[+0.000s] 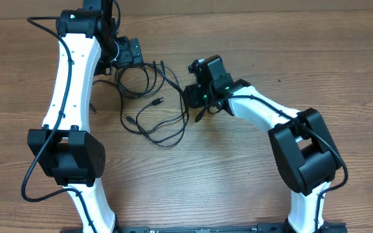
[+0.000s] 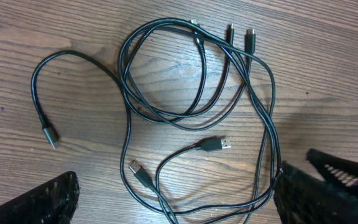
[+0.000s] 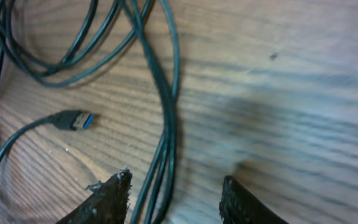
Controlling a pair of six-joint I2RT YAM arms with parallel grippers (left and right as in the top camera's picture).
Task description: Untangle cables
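The cables (image 1: 153,103) lie as a tangle of thin black loops on the wooden table, between my two grippers. In the left wrist view the cables (image 2: 127,87) spread out below the camera, with a USB plug (image 2: 214,145) and a silvery-tipped end (image 2: 48,135) lying loose. My left gripper (image 1: 129,52) is wide open at the tangle's far left edge, and its fingers (image 2: 51,200) hold nothing. My right gripper (image 3: 174,193) is open at the tangle's right side. Several cable strands (image 3: 166,124) run between its fingers (image 3: 110,199) without being clamped.
A blue-tongued USB plug (image 3: 76,119) lies left of the right gripper. The left arm (image 1: 67,155) stretches along the table's left side and the right arm (image 1: 303,152) along the right. Bare wood (image 1: 225,188) shows in the near middle.
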